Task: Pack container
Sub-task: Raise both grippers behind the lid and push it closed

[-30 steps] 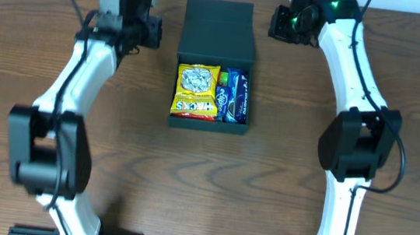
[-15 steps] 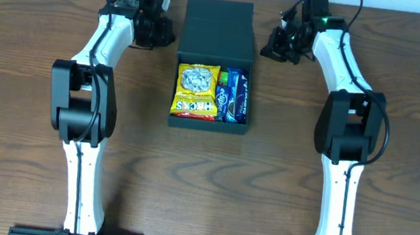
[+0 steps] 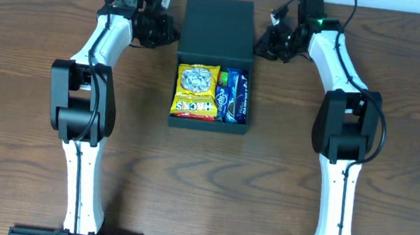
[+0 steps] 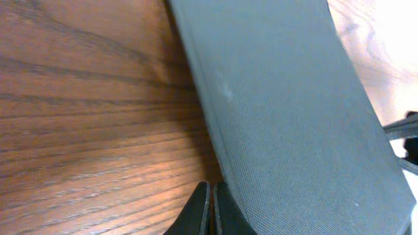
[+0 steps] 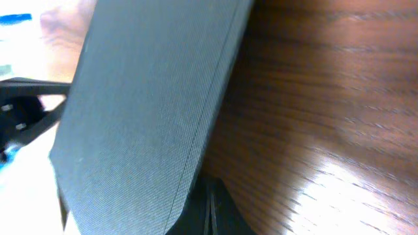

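Observation:
The dark green container sits open at the table's far middle, its flip lid raised and tilted back. Inside lie a yellow snack packet, a blue packet and a thin green one between them. My left gripper is shut and empty, its tips at the lid's left edge; the fingers show pressed together. My right gripper is shut and empty at the lid's right edge, fingers closed beside it.
The wooden table runs all around the box. A white wall edge lies just behind the lid at the table's far side. Both arms reach from the near edge along the left and right sides.
Both arms swung in toward the lid. The left gripper has edged right to the lid's left side and the right gripper has edged left to its right side. The box has not moved.

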{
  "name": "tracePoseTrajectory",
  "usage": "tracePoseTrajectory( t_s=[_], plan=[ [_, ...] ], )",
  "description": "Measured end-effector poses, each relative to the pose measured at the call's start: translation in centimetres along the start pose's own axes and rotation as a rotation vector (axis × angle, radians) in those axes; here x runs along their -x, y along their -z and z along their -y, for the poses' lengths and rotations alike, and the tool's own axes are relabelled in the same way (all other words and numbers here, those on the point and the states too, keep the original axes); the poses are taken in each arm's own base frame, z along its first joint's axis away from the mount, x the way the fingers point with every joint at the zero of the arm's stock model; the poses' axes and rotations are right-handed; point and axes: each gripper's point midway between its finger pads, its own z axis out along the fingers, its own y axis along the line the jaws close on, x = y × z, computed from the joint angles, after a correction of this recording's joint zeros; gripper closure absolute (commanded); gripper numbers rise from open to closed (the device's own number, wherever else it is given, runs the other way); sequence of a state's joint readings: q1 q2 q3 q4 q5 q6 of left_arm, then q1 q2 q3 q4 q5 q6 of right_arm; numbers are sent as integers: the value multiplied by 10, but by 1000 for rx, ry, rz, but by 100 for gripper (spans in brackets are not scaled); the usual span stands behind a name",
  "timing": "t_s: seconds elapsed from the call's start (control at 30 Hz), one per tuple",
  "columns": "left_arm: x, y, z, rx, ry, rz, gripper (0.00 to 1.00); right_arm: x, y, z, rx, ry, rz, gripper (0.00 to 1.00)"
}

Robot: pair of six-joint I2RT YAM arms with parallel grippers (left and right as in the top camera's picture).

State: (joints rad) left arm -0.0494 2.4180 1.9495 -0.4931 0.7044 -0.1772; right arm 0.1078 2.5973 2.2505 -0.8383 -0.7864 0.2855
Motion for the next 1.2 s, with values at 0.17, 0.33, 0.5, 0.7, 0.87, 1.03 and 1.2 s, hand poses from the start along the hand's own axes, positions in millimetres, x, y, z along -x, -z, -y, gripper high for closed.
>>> tracePoseTrajectory(
  t_s=[0.17,0.33,0.5,0.7,0.87,1.03,1.2],
  plan=[
    [-2,0,8,-45,7,-11,95,2,8,-9,93,57,-3,98],
    [1,6,17,-83,1,-18,94,2,16,-14,132,119,-2,99],
    [3,18,33,-117,-79,-17,94,3,37,-34,132,211,15,99],
    [8,72,80,-141,-245,15,94,-3,84,-85,157,354,47,99],
    [-5,137,134,-169,-425,24,94,-28,126,-121,139,457,28,99],
    [-19,154,139,-126,-507,-3,94,-29,135,-107,-11,497,26,99],
    [-29,154,127,-72,-499,-53,95,-23,138,-94,-107,520,40,99]
  ],
)
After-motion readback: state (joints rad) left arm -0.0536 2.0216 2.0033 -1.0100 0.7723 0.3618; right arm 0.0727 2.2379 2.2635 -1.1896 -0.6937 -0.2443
